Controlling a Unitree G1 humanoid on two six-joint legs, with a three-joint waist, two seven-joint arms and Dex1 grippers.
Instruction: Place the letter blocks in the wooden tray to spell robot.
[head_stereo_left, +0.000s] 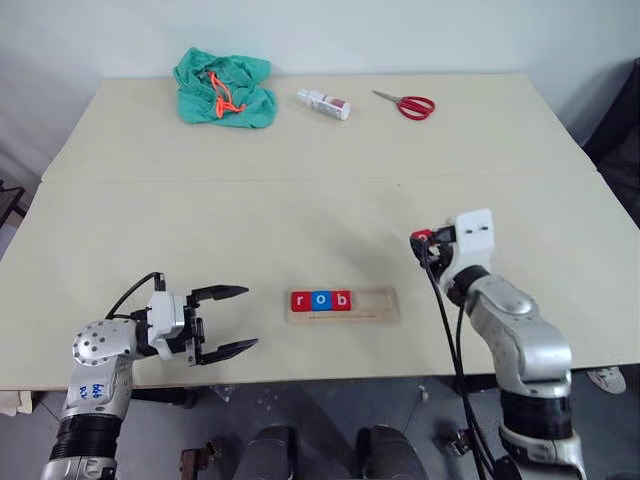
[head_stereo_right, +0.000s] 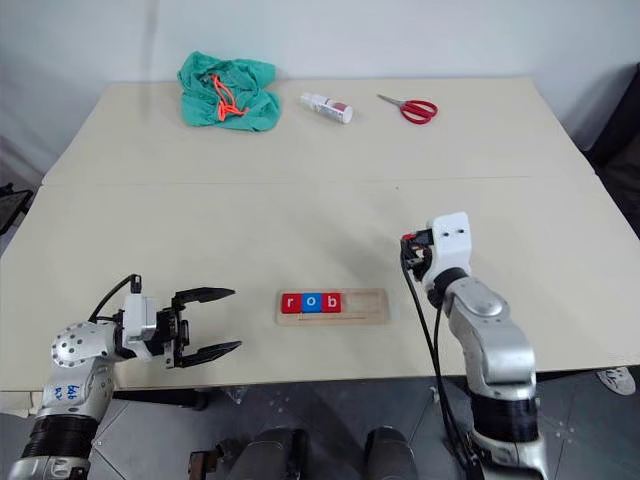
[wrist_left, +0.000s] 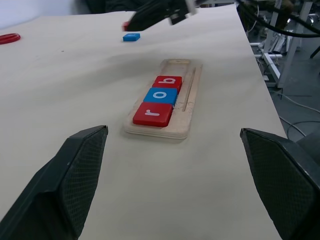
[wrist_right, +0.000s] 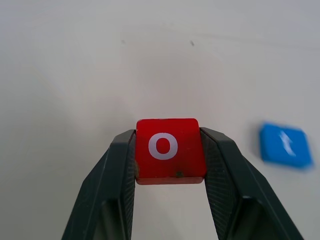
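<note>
tray (wrist_left: 182, 131): three blocks read "r" on red (wrist_left: 152, 114), "o" on blue (wrist_left: 161, 95), "b" on red (wrist_left: 168, 82) | right gripper (wrist_right: 169, 165): red block (wrist_right: 168, 149) between the fingers, white "o" | table: loose blue block (wrist_right: 285, 145), white "t", blurred

Five letter blocks are present: three red (wrist_left: 152, 114) (wrist_left: 167, 81) (wrist_right: 169, 148) and two blue (wrist_left: 161, 95) (wrist_right: 285, 144). One wooden tray (head_stereo_left: 380, 308), one pair of scissors (head_stereo_left: 405, 103), one bottle (head_stereo_left: 324, 103) and one green cloth (head_stereo_left: 225, 88) complete the count.
</note>
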